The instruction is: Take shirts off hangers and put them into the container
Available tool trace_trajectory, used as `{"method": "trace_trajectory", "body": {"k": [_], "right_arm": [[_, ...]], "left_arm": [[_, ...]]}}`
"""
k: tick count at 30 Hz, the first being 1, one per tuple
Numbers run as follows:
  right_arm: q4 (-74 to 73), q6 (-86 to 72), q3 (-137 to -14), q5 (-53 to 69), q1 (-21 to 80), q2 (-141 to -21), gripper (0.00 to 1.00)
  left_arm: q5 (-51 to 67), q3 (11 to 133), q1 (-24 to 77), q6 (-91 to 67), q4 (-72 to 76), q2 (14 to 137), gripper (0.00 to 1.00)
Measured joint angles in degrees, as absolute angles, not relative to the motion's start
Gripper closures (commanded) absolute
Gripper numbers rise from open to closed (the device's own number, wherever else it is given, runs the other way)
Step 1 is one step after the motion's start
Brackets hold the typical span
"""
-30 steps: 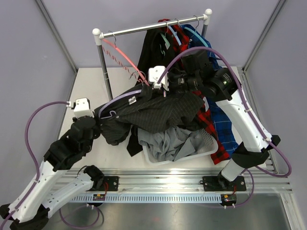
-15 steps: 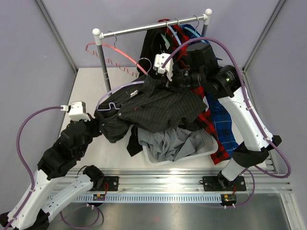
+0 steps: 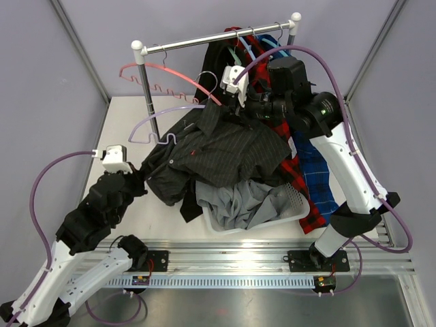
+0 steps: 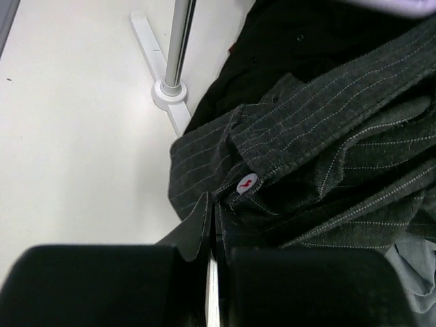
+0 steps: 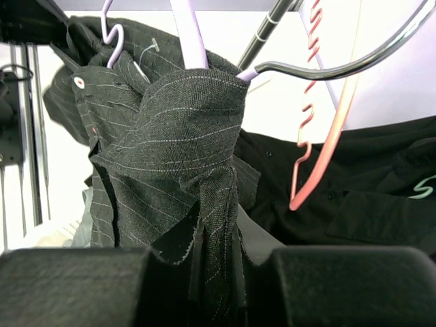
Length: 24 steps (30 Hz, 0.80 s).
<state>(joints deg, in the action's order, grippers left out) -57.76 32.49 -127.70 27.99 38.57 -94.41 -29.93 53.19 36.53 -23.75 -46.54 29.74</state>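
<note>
Shirt (image 3: pixel 225 153) taut between left pincer (image 4: pixel 212 231), clamped on edge, and right pincer (image 5: pixel 221 245), pinching shoulder cloth under hanger (image 5: pixel 187 30) | basket (image 3: pixel 298 199) below right pincer | best: hold tension, slide hanger out neck.

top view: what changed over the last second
The right gripper lifted the dark pinstriped shirt toward the rail; the left gripper drew slightly back. The purple hanger rose and shows more, and the pink hanger swung up-left. Both grips, the grey shirt and the basket stayed.
</note>
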Motion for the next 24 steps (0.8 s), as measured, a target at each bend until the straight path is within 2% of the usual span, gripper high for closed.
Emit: {"method": "trace_trajectory", "body": {"k": [3,5,6,7,8,10,11,14,20,24], "right_arm": [[-56.49,30.83,-127.33,28.23,38.54,-94.41,1.00],[-55.35,29.80,-126.56,28.49,38.50,-94.41,1.00],[-54.83,29.39,-126.17,28.62,38.48,-94.43,1.00],[-54.22,28.80,-125.56,28.69,38.41,-94.48,1.00],[-53.60,28.27,-125.19,28.75,38.33,-94.67,1.00],[-52.90,27.92,-125.12,28.73,38.02,-95.22,1.00],[-52.29,27.79,-125.19,28.71,37.80,-95.79,1.00],[-52.34,28.25,-127.35,28.58,37.52,-98.74,1.00],[-54.81,35.20,-132.14,31.62,37.43,-105.49,1.00],[-61.47,48.53,-132.07,36.69,38.15,-106.69,1.00]], "left_arm": [[-29.71,53.15,36.53,-23.66,-46.44,29.74,1.00],[-29.71,53.15,36.51,-23.11,-46.39,29.74,0.89],[-29.71,53.15,36.51,-22.52,-46.39,29.69,0.78],[-29.74,53.15,36.51,-22.02,-46.39,29.63,0.60],[-29.78,53.17,36.45,-21.10,-46.50,29.43,0.51],[-29.61,53.60,36.36,-20.14,-46.81,28.71,0.40],[-29.41,54.30,36.32,-19.20,-46.87,28.14,0.28],[-26.48,58.06,36.25,-15.73,-46.92,26.11,0.01],[-16.51,68.34,36.25,-9.39,-46.76,23.05,0.01],[-11.75,71.44,36.25,-5.45,-47.31,23.14,0.01]]}}
